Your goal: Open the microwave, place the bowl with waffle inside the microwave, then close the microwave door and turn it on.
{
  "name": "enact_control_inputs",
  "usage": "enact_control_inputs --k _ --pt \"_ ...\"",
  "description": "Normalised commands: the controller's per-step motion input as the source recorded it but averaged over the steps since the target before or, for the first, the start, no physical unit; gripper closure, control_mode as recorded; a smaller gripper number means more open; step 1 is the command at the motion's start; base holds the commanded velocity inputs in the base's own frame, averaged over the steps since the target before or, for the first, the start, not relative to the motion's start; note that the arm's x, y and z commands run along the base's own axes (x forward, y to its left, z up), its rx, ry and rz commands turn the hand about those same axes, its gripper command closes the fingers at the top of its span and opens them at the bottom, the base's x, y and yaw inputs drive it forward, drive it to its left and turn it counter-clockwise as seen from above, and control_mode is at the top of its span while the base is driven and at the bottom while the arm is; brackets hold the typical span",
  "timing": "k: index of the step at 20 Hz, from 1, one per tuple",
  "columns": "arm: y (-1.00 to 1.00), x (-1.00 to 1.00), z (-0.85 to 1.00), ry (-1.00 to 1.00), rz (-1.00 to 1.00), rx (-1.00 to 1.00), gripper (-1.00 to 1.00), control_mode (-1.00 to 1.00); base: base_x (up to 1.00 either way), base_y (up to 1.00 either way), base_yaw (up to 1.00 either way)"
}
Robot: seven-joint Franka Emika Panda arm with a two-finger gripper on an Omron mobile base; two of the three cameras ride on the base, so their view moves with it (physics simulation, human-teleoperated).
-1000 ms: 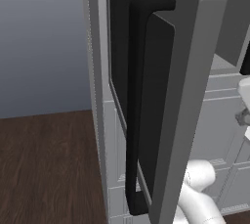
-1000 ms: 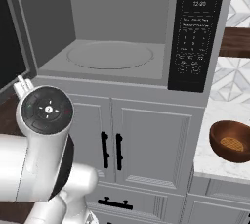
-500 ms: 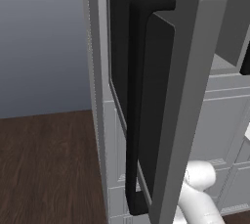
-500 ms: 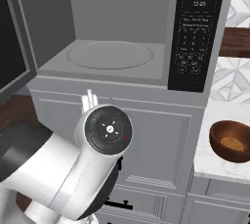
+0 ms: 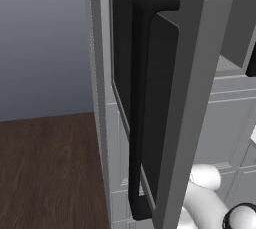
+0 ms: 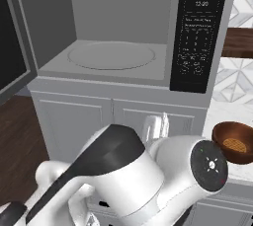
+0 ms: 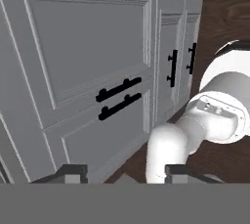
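The microwave [image 6: 113, 67] is plain grey inside, its round turntable [image 6: 111, 55] a paler grey, and its control panel [image 6: 196, 32] is glossy black with faint pale markings. The microwave door [image 5: 165, 98] has a grey frame, dark glass and a black bar handle [image 5: 140, 108]. The bowl [image 6: 236, 142] is warm brown, with a golden grid-patterned waffle [image 6: 233, 145] inside. Beyond the dark fingertips [image 7: 73, 171], the cabinet doors [image 7: 88, 71] are pale grey-white with black handles [image 7: 118, 98]. The floor [image 5: 47, 168] is dark brown wood grain.

microwave door [image 5: 170, 98] swung wide, cavity [image 6: 111, 55] unobstructed, bowl [image 6: 235, 142] beside cabinets [image 7: 93, 71]
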Motion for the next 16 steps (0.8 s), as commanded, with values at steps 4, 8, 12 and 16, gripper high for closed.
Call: enact_control_inputs --k 4,8,12,16 --pt "-1.00 0.51 -0.49 0.01 -0.19 0.04 -1.00 -1.00 0.00 0.00 0.00" --pt "-1.00 0.93 -0.41 0.02 -0.14 -0.01 -1.00 -1.00 0.00 0.00 0.00" --pt "-1.00 1.00 -0.55 0.02 -0.10 0.00 -1.00 -1.00 0.00 0.00 0.00" --pt "-0.87 0.32 -0.61 0.00 -0.01 0.01 -1.00 -1.00 0.00 0.00 0.00"
